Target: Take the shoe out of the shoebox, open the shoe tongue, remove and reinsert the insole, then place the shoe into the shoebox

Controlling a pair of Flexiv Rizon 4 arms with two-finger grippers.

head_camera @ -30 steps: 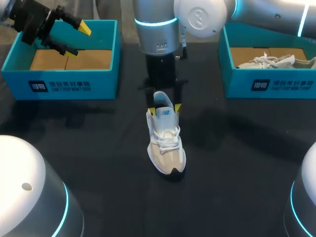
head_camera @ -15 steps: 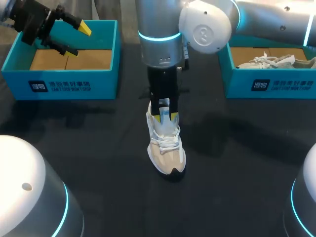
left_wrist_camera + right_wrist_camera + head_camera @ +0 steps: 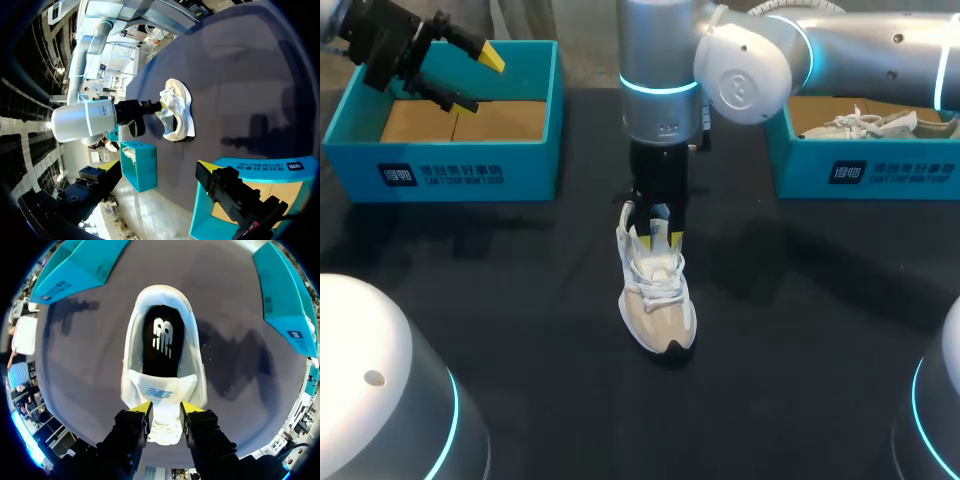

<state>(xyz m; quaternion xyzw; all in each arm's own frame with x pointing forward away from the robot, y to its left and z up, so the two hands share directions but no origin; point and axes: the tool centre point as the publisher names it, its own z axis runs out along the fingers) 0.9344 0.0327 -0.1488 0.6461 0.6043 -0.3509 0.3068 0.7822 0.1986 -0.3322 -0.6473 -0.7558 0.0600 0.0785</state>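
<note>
Right hand (image 3: 166,409) pinching shoe tongue (image 3: 161,390); shoe (image 3: 660,305) upright directly beneath it.

The right gripper (image 3: 166,411) pinches the sneaker's (image 3: 131,357) tongue (image 3: 162,392) — insole (image 3: 160,342) at its twelve o'clock, teal shoebox (image 3: 75,271) at ten, second shoebox (image 3: 286,297) at two.

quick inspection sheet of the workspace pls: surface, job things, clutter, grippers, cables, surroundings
surface: black table, no marks seen
job's things: shoe upright mid-table, black insole inside it; left shoebox holds no shoe; right shoebox holds a second shoe
clutter: nothing seen
grippers: left gripper open above the left shoebox; right gripper shut on the shoe tongue
cables: nothing seen
surroundings: nothing seen reaching over the table
</note>
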